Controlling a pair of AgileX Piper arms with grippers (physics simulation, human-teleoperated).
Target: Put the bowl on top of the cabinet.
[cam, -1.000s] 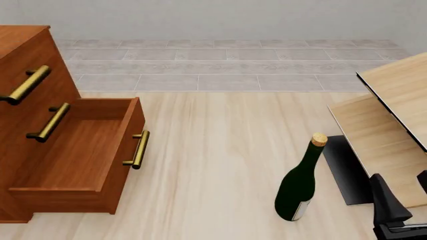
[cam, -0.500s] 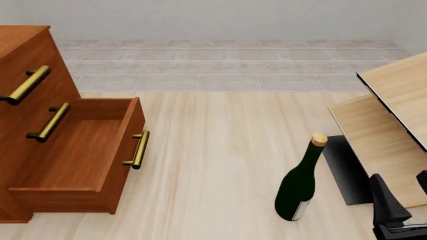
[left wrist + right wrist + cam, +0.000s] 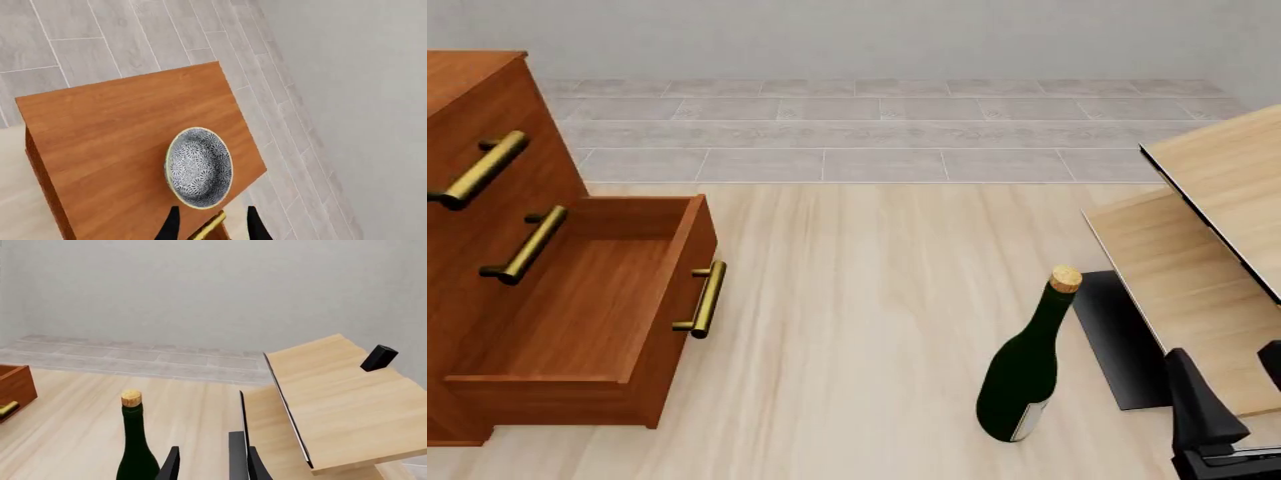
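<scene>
Reddish-brown wood fills the left side of your front view, but the cabinet (image 3: 481, 200) is cut off at that edge, so its top hardly shows there and neither the bowl nor your left gripper appears. Only the left wrist view gives you the bowl (image 3: 198, 167): it sits upright, mouth up, on the cabinet's top panel (image 3: 107, 130), near one edge, its blue-grey pattern facing the camera; being round, it has no long axis to speak of. The left gripper (image 3: 212, 226) hovers above it with its two dark fingertips apart and nothing between them but a brass handle seen far beyond. The front view alone shows the bottom drawer (image 3: 574, 320) pulled out and the wine bottle (image 3: 1025, 370) standing on the table (image 3: 854, 330). Your right gripper (image 3: 208, 460) is barely visible in front, low at the right corner; its wrist view shows the fingertips spread, holding nothing, with the bottle and the pale furniture (image 3: 340, 395) beyond.
</scene>
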